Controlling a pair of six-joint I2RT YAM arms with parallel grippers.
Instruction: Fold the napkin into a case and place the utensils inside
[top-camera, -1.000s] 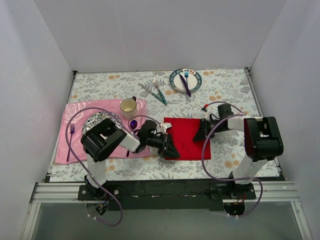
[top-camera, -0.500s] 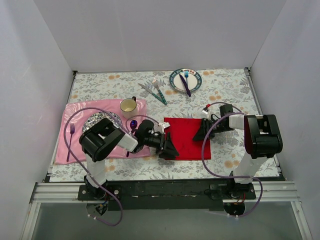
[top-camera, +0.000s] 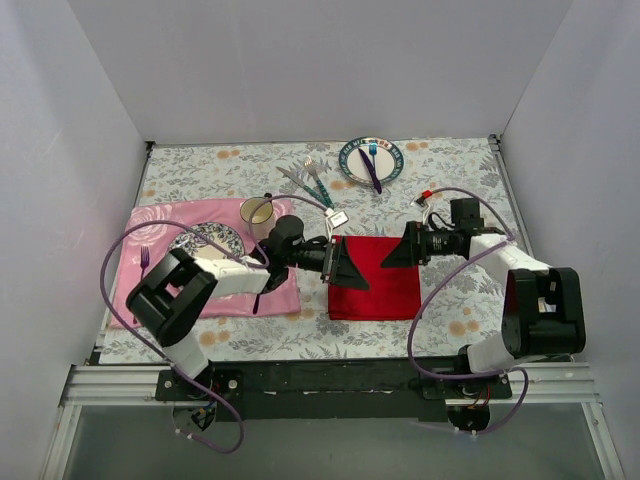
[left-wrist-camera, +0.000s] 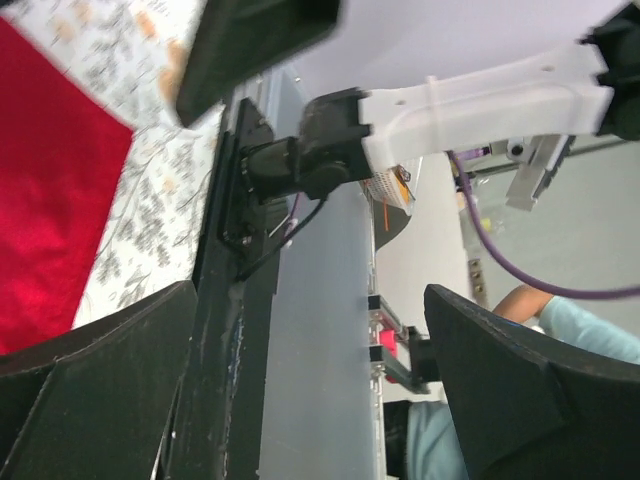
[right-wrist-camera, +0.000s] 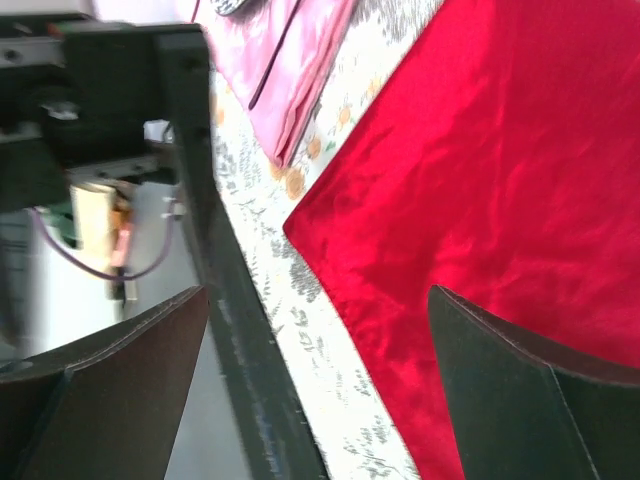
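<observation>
The red napkin (top-camera: 378, 285) lies flat on the flowered tablecloth, in front of both arms. My left gripper (top-camera: 348, 264) hovers over its left edge, jaws wide open and empty; in the left wrist view the gripper (left-wrist-camera: 310, 400) faces the table's near rail, with the napkin (left-wrist-camera: 50, 190) at the left. My right gripper (top-camera: 396, 250) is over the napkin's far right part, also open; in the right wrist view this gripper (right-wrist-camera: 320, 390) holds nothing, and the napkin (right-wrist-camera: 500, 190) lies beneath. The utensils (top-camera: 311, 182), a fork and knife with teal handles, lie at the back of the table.
A pink placemat (top-camera: 150, 290) at the left carries a patterned plate (top-camera: 205, 240) and a purple fork (top-camera: 143, 262). A mug (top-camera: 258, 211) stands at the mat's far corner. A round plate (top-camera: 388, 150) at the back holds a blue fork and a purple knife.
Both grippers have opened wide and let go of the napkin. The left gripper rose almost straight up from the napkin's near left corner, and the right arm swung outward.
</observation>
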